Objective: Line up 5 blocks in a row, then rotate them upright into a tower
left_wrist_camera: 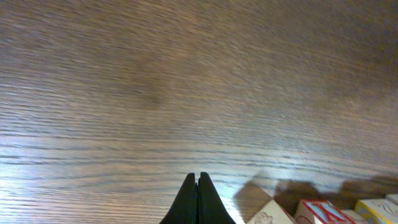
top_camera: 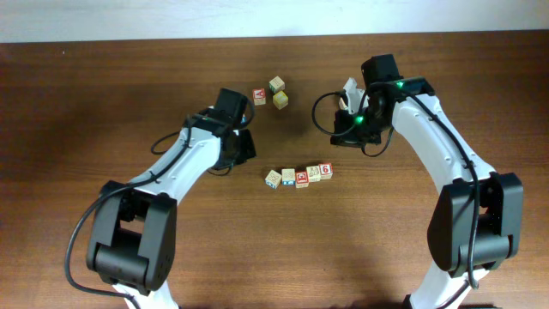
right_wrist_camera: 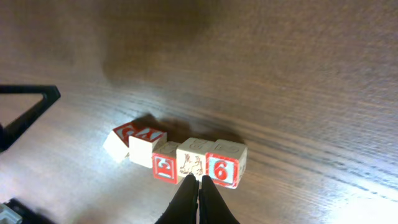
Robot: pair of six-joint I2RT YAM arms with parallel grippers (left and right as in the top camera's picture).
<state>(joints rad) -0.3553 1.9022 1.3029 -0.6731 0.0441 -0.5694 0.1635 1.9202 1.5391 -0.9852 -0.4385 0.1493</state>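
Five blocks lie in a short row on the wooden table, from a pale one (top_camera: 273, 178) on the left to the red "6" block (top_camera: 325, 170) on the right. From the right wrist, the "6" block (right_wrist_camera: 224, 165), a pale block with a drawing (right_wrist_camera: 194, 160) and a red-faced block (right_wrist_camera: 166, 167) sit just beyond my right gripper (right_wrist_camera: 199, 179). It is shut, empty and hovering above them. My left gripper (left_wrist_camera: 198, 176) is shut on nothing, with the row's left blocks (left_wrist_camera: 270, 214) at its lower right. Overhead, the left gripper (top_camera: 243, 150) is left of the row and the right gripper (top_camera: 341, 110) is above-right of it.
Three other cubes cluster at the back: a red-faced one (top_camera: 259, 96), a greenish one (top_camera: 275, 84) and a yellow-faced one (top_camera: 280, 99). The left arm's dark body (right_wrist_camera: 25, 112) shows at the left edge of the right wrist view.
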